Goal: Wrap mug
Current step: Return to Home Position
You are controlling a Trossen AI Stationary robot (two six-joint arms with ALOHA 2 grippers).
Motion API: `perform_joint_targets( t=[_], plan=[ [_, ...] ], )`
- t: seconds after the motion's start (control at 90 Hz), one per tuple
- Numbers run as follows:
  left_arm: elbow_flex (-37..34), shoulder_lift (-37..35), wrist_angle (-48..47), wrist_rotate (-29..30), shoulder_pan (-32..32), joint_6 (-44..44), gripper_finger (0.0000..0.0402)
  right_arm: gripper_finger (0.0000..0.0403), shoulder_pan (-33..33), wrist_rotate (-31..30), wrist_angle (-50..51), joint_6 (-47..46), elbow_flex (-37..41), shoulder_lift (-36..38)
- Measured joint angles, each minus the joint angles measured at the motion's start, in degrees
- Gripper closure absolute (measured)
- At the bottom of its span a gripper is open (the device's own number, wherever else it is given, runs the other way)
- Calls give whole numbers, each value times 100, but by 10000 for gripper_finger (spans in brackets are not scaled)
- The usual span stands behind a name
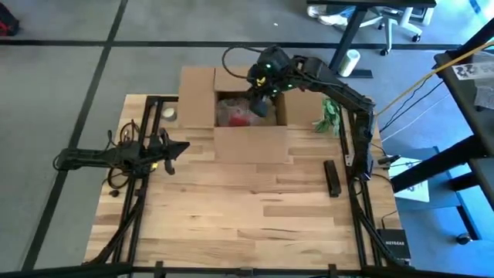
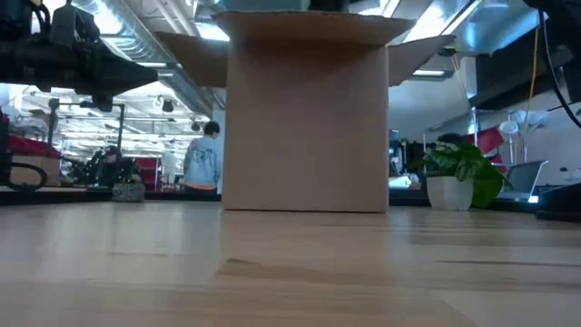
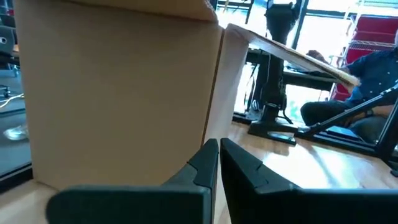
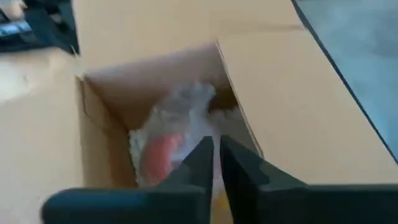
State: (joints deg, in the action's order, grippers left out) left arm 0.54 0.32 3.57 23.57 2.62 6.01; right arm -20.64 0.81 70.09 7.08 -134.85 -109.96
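An open cardboard box [image 1: 251, 116] stands on the far middle of the table. In it lies a red mug wrapped in clear bubble wrap [image 1: 239, 116], also seen in the right wrist view as the wrapped mug [image 4: 168, 143] on the box floor. My right gripper [image 1: 262, 104] hangs shut over the box opening, above the wrapped mug [image 4: 217, 155]. I cannot tell whether it touches the wrap. My left gripper [image 1: 184, 147] waits shut above the table's left side, pointing toward the box's side wall [image 3: 118, 93].
A small green plant in a white pot [image 1: 328, 116] stands right of the box. A black bar-shaped object [image 1: 333, 177] lies on the right side of the table. A white roll [image 1: 168, 114] sits left of the box. People [image 2: 204, 159] stand far behind the table.
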Motion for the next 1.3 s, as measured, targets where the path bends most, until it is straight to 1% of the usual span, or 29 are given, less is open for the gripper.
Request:
perform_joint_targets(
  t=[0.056,0.167,0.322,0.4,0.467,0.522,0.589,0.711,0.8,0.911,0.978,1.078,1.189,1.3],
  plan=[
    [0,0,0,0,0,-1,402,394,0,-132,262,-38,0,125],
    [0,0,0,0,1,-1,402,400,-93,-157,646,-68,2,368],
    [0,0,0,0,1,-1,402,402,-294,-170,809,-218,20,676],
    [0,0,0,-1,-1,0,402,402,-313,-132,724,-231,260,934],
    [0,0,0,1,1,0,402,402,-313,-132,573,-251,687,1217],
    [0,0,0,-2,-1,-1,402,402,-315,-152,355,-327,1224,1551],
    [0,0,0,0,-1,0,402,402,-313,-177,-134,-423,2153,2102],
    [0,0,0,0,1,0,402,403,-313,-103,-1550,-765,4442,3557],
    [0,0,0,0,1,-1,402,403,-301,185,-2626,-1269,6097,4723],
    [0,0,0,0,1,1,402,403,-299,702,-3896,-1860,7732,6142],
    [0,0,-1,0,-1,-1,402,403,-293,796,-4383,-2177,8502,6865],
    [0,0,0,0,-1,-1,402,403,-246,995,-4784,-2444,9431,7779],
    [0,0,0,-2,-1,0,402,403,-11,1035,-5126,-2641,10278,8530],
    [0,0,0,0,1,0,402,403,249,982,-5406,-2826,10971,9098]
  ],
)
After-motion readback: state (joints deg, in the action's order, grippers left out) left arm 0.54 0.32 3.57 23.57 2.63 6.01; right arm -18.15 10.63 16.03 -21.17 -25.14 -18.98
